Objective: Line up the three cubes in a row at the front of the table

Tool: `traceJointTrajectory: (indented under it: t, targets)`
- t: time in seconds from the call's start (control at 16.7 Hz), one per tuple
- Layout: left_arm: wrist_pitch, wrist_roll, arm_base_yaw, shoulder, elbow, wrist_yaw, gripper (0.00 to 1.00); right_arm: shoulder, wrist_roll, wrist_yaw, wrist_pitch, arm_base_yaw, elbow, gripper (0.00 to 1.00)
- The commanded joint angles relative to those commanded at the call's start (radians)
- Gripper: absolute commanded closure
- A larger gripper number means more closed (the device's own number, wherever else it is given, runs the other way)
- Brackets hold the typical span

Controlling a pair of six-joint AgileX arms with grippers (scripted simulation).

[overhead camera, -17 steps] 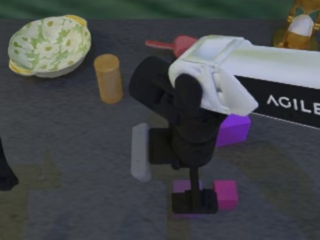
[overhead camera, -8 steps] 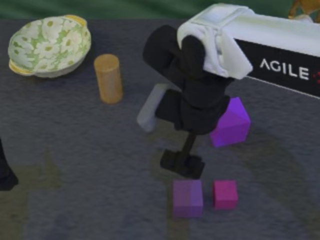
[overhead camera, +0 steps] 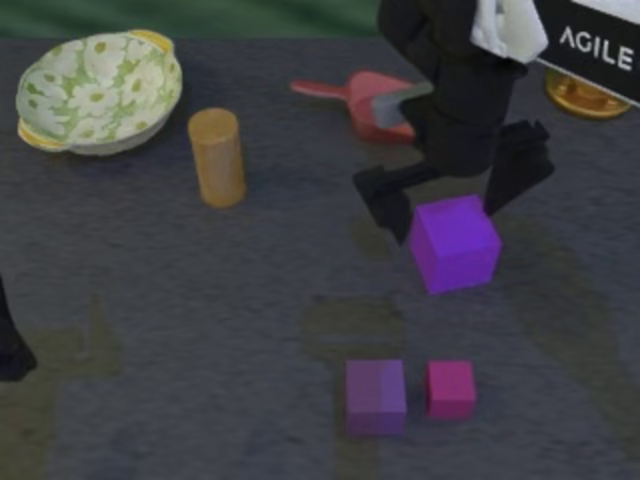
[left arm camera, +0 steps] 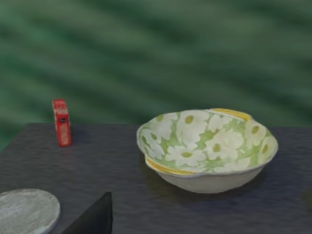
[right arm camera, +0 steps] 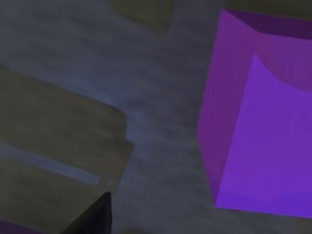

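Cubes: you have a small magenta-pink cube point(overhead camera: 450, 388) and a mid-sized dull purple cube point(overhead camera: 376, 396) side by side, close but apart, at the front of the rough dark grey table point(overhead camera: 180, 330); the larger bright violet cube point(overhead camera: 456, 242) sits behind that pair, slightly skewed.
Right gripper: your right gripper point(overhead camera: 455, 195) hangs just behind the violet cube, fingers spread wide apart and holding nothing, one finger point(overhead camera: 388, 203) on each side of the cube's far edge.
Cube against gripper: the violet cube lies just in front of the spread fingers, filling much of the right wrist view point(right arm camera: 258, 126).
Risk: the cube sits turned relative to the jaws, so closing on its corners could twist it or let it slip; carrying it forward carelessly could knock the purple and pink cubes out of line.
Left arm: parked at the table's left edge, facing the flowered ceramic bowl point(left arm camera: 207, 148); you cannot tell its finger state.
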Motion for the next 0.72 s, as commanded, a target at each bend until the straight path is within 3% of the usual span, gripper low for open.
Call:
traceJointTrajectory:
  t: [0.18,0.48,0.72]
  targets:
    - [0.0,0.0,0.0,0.0,0.0,0.0,0.0,0.019,0.074,0.002,-0.009,-0.043,0.042,0.0]
    - [0.0,0.0,0.0,0.0,0.0,0.0,0.0,0.016,0.076,0.002,-0.005,-0.042,0.038,0.0]
    - [0.0,0.0,0.0,0.0,0.0,0.0,0.0,0.04,0.079,0.003,0.105,-0.045,-0.051,0.0]
